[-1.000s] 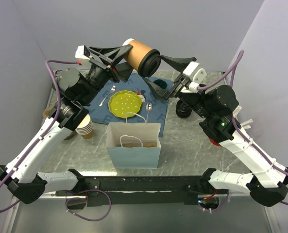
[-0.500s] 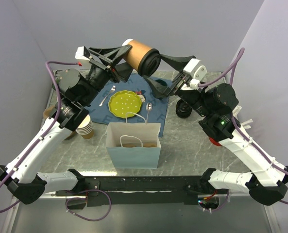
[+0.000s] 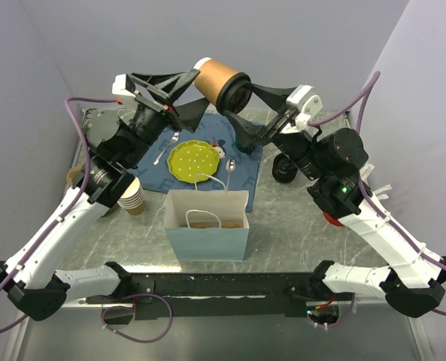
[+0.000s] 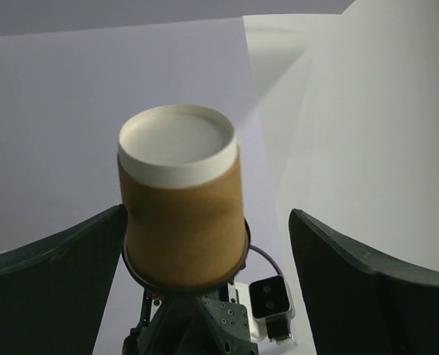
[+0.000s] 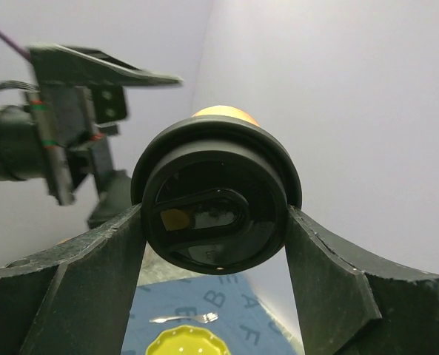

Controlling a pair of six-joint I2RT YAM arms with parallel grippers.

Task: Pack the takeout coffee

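The takeout coffee [image 3: 216, 79] lies level, long axis claw to claw — lid end clamped in the right claw [image 5: 215, 214], base end within the wide-spread left claw [image 4: 206, 214].

The takeout coffee [image 3: 219, 81], brown cup with black lid, lies sideways in mid-air.

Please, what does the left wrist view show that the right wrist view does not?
Only the left wrist view: the white bottom of the takeout coffee, and the left pincer open, one finger clearly apart from the cup. Only the right wrist view: the black lid, the right pincer pressed on both its sides, and the yellow plate, fork and blue placemat below. Both: the same cup, up in the air.
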